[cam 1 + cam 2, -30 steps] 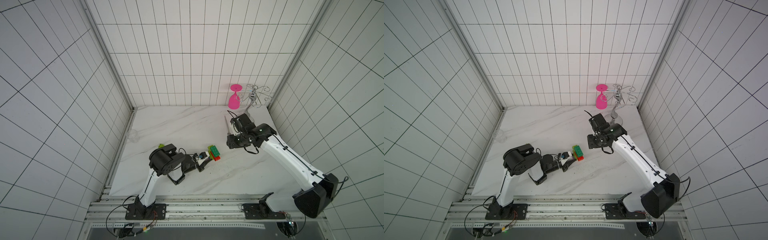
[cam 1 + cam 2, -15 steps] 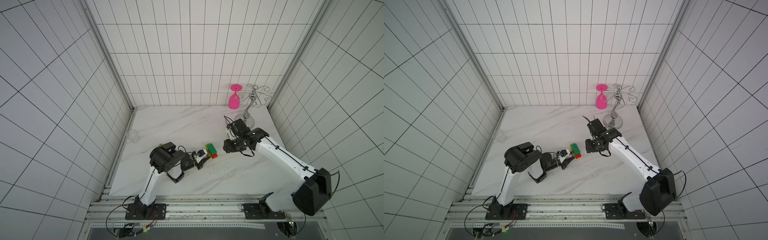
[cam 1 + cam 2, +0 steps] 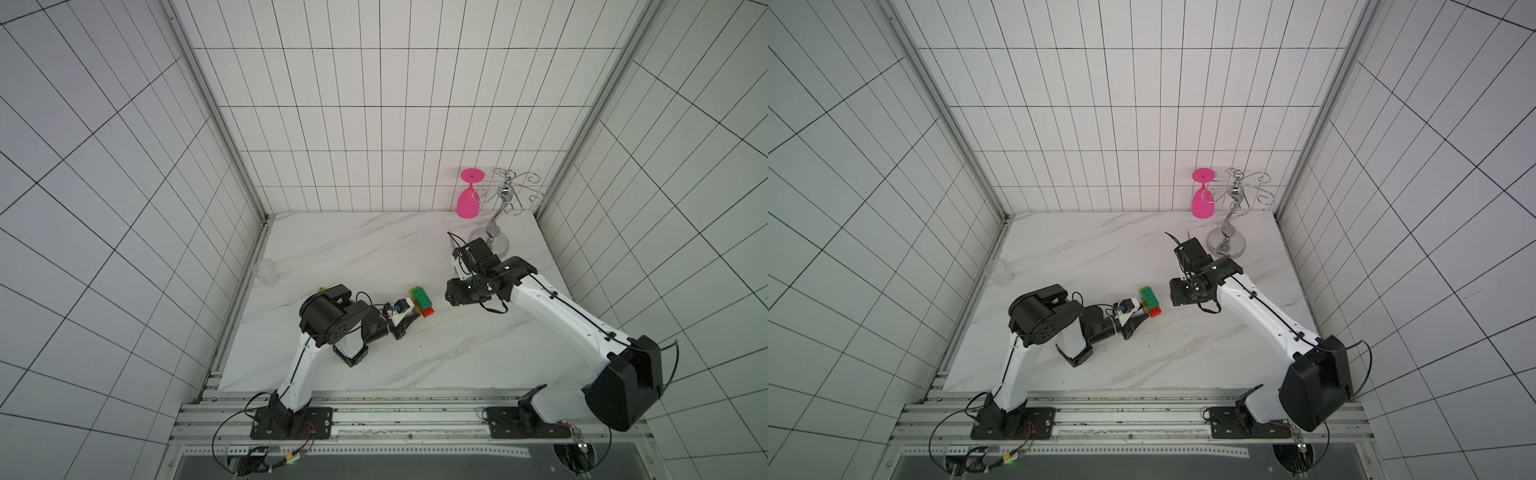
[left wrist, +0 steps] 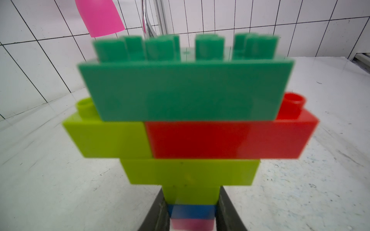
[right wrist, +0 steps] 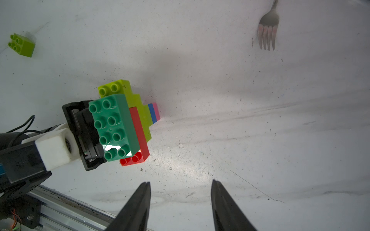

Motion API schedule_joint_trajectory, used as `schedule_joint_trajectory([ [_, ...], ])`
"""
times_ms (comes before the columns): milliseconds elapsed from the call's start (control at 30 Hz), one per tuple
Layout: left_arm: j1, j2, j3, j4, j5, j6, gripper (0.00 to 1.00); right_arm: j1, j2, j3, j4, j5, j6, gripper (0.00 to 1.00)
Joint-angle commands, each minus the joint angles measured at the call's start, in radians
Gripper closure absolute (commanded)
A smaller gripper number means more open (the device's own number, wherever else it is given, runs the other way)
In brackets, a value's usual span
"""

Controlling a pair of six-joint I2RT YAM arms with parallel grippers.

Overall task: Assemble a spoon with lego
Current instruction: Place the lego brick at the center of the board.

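- The spoon (image 5: 124,124) looks essentially built to me: head and handle are joined in one piece, so most of your task seems done.
- One loose lime brick (image 5: 21,45) lies apart on the table (I can't tell whether it belongs on the figure). Placing or pressing it may be all that is left.
- Look at the spoon closely: a dark-green studded brick tops a row of lime and red, lime bricks step narrower below, and it ends in a short blue-and-pink handle.
- The spoon sits well apart from the metal rack (image 3: 505,208), out on the open marble towards the left arm's base. I can't tell whether it touches the tabletop.
- Your left gripper (image 4: 191,198) is clamped tight on the handle, one finger on each side.
- Your right gripper (image 5: 180,183) hangs between the rack and the spoon, jaws partly apart and holding nothing.
- A pink glass (image 3: 468,199) hangs on the rack.
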Motion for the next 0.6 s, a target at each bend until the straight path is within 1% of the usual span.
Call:
schedule_joint_trajectory([
  [0,0.007,-0.006,-0.015,-0.089,-0.026,-0.002,0.71,-0.004,-0.011,-0.020,0.004,-0.006,-0.004,0.48],
  [133,0.007,-0.016,-0.016,-0.101,-0.034,-0.004,0.63,-0.003,-0.019,-0.021,0.005,-0.009,-0.005,0.48],
  [167,0.008,-0.017,-0.015,-0.103,-0.035,-0.004,0.58,-0.004,-0.021,-0.021,0.003,-0.010,-0.005,0.48],
  [200,0.007,-0.020,-0.018,-0.104,-0.039,-0.004,0.51,-0.003,-0.023,-0.021,0.001,-0.010,-0.005,0.48],
  [267,0.007,-0.020,-0.020,-0.101,-0.041,-0.006,0.41,-0.003,-0.026,-0.021,0.002,-0.010,-0.005,0.48],
  [300,0.007,-0.023,-0.024,-0.097,-0.042,-0.006,0.33,-0.004,-0.026,-0.022,0.000,-0.009,-0.004,0.48],
  [333,0.007,-0.026,-0.027,-0.094,-0.043,-0.007,0.05,-0.004,-0.028,-0.022,0.000,-0.009,-0.005,0.48],
  [367,0.007,-0.030,-0.031,-0.091,-0.046,-0.009,0.01,-0.004,-0.029,-0.023,0.000,-0.009,-0.005,0.48],
  [567,0.005,-0.080,-0.081,-0.066,-0.059,-0.035,0.01,-0.003,-0.033,-0.021,0.002,-0.011,-0.005,0.48],
])
